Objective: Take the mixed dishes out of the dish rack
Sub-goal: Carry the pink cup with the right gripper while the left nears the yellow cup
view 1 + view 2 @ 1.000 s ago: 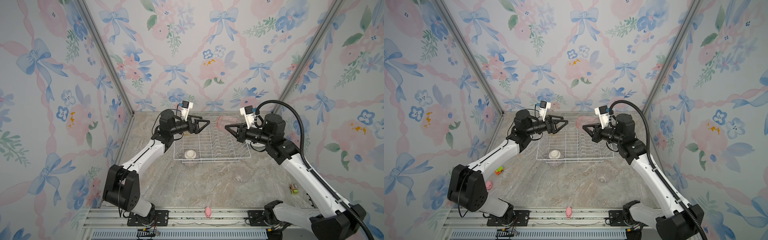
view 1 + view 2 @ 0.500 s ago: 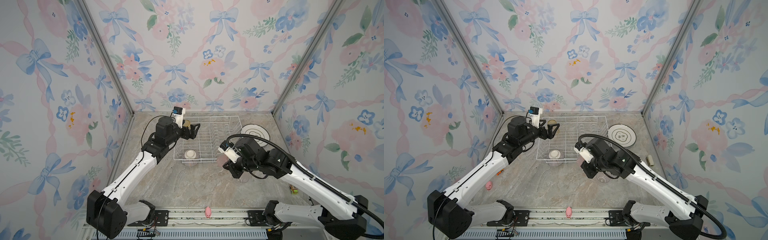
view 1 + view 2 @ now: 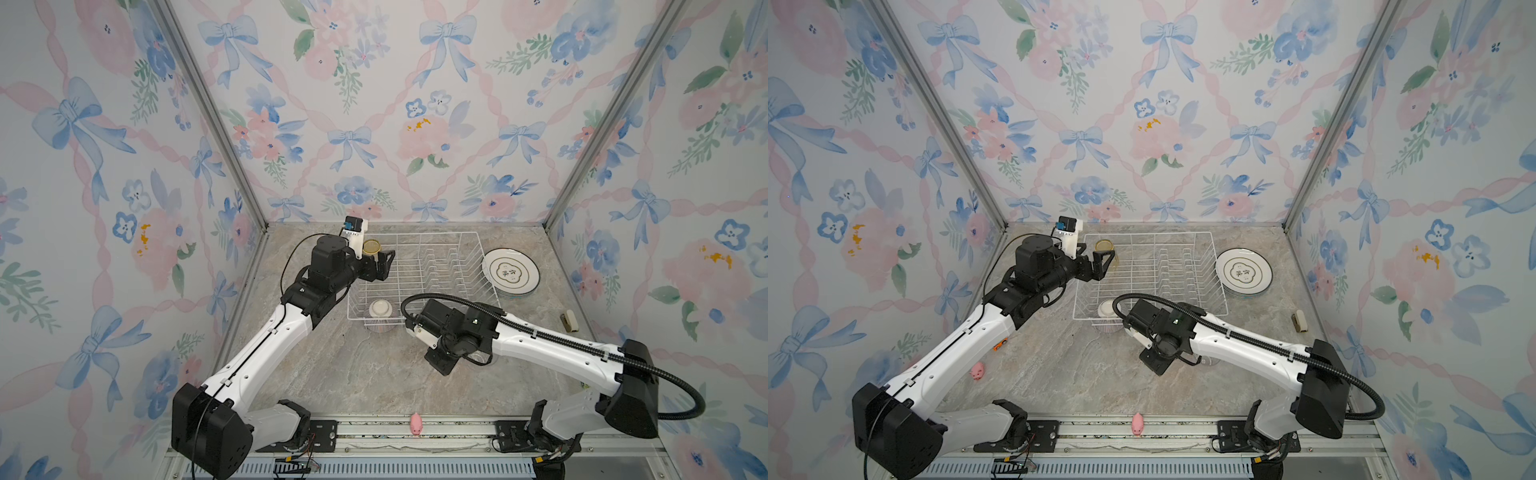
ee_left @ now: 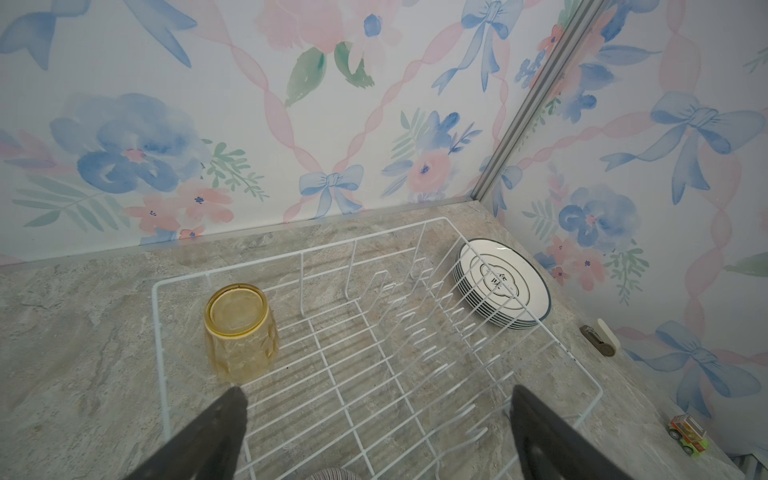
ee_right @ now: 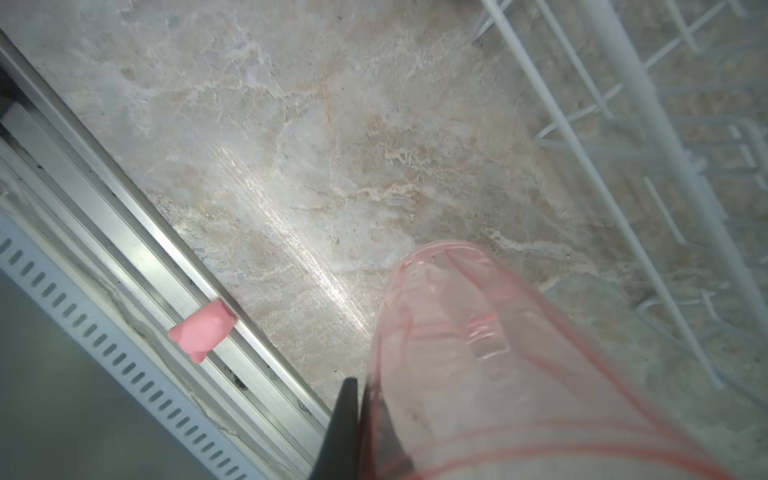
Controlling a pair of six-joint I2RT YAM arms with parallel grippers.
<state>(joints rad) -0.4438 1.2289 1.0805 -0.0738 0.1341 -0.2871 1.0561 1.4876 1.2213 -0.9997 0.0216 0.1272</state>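
The jaws of the left gripper [image 3: 380, 266] stand wide apart in a top view, centre-left of the frame, just beside an inverted yellow tumbler [image 3: 371, 248] in the far-left corner of the white wire dish rack [image 3: 432, 233]. An upturned ribbed bowl [image 3: 380, 311] is seen in the rack's near-left corner. Stacked dark-rimmed plates [image 3: 510, 272] lie on the marbled counter [image 3: 353, 374] at centre-right. The right gripper [image 3: 444, 365] is pointed down below the rack.

From the left wrist, the tumbler's faceted amber glass is seen ahead of one black fingertip [image 4: 235, 405].

From the right wrist, the jaws are seen clamped on the thin rim of a translucent pink tumbler [image 5: 478, 353] above the counter. A pink pig toy [image 5: 203, 330] rests on the metal rail.
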